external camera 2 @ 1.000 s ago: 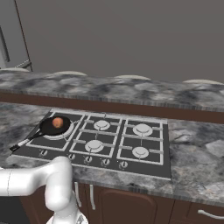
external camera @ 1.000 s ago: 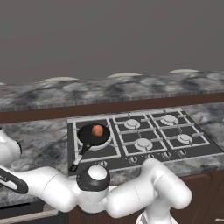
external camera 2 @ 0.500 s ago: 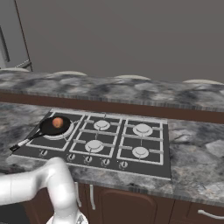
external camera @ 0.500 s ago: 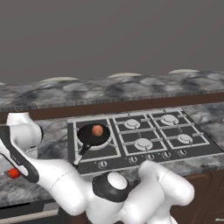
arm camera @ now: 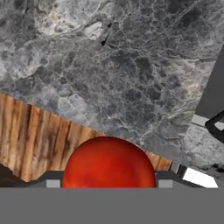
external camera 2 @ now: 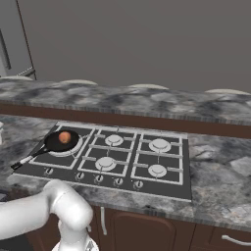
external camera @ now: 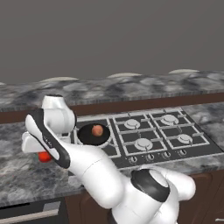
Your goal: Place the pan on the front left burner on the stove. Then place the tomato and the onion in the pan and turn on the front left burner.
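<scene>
The tomato [arm camera: 108, 162] sits between the two dark finger tips of the gripper [arm camera: 105, 183] in the hand view, a tip showing at either side of it low in the frame; the jaws stand partly apart with the red ball filling the gap, closed on it and holding it; under and beyond the ball lies a strip of brown wood grain [arm camera: 30, 135], and past that the mottled grey stone counter [arm camera: 131, 74].

In the left base view the tomato shows as a small red patch [external camera: 44, 156] just below the white hand, over the counter off the stove's left edge; the hand and forearm cover most of it.

Further from the gripper, off to its right and a little beyond, the pan [external camera: 92, 134] rests on the front left burner [external camera 2: 62, 151] of the stove [external camera 2: 122, 162]; the onion [external camera: 97, 130] lies inside the pan, near its middle, well apart from the gripper; in the right base view the pan's thin handle [external camera 2: 29, 158] reaches out over the stove's near left corner, its pale tip at the edge.

Beyond the pan the four smaller burners [external camera: 144, 143] sit bare under their pale grates, and the row of knobs [external camera 2: 98, 179] runs along the stove's near edge; farthest back, a raised stone ledge [external camera: 131, 85] spans the scene before the grey wall.
</scene>
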Controlling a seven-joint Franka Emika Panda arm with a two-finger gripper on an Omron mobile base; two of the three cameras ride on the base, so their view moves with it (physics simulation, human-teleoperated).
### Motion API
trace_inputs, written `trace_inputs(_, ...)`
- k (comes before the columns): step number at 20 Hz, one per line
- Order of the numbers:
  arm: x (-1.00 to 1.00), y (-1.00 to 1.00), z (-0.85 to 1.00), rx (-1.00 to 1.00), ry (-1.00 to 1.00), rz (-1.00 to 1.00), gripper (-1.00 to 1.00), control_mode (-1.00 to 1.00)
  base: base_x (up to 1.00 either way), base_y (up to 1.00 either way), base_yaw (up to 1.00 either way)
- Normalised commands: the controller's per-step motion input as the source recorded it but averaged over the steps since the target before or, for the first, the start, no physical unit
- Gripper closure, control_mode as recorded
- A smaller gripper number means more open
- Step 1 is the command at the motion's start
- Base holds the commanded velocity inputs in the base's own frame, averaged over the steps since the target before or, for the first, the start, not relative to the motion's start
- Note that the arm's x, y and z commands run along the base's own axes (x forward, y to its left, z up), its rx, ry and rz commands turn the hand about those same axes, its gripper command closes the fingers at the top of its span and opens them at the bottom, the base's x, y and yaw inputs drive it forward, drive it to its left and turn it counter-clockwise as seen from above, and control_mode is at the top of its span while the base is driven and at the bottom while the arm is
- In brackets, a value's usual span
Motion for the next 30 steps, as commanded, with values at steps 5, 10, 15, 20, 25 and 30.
trace_inputs(5,0.0,-0.79,0.7,-0.3,0.0,-0.38,1.0,-1.0,0.0,0.0,0.0)
trace_inputs(10,0.01,-0.65,0.25,-0.3,0.0,-0.3,1.0,-1.0,0.0,0.0,0.0)
trace_inputs(15,0.32,-0.65,0.02,-0.21,0.0,-0.23,1.0,-1.0,0.0,0.0,0.0)
trace_inputs(20,0.43,-0.54,0.0,-0.09,0.0,-0.17,1.0,-1.0,0.0,0.0,0.0)
trace_inputs(25,0.37,-0.37,0.0,-0.04,0.0,-0.15,1.0,-1.0,0.0,0.0,0.0)
trace_inputs(30,0.21,-0.27,-0.01,-0.1,-0.03,-0.08,1.0,-1.0,0.0,0.0,0.0)
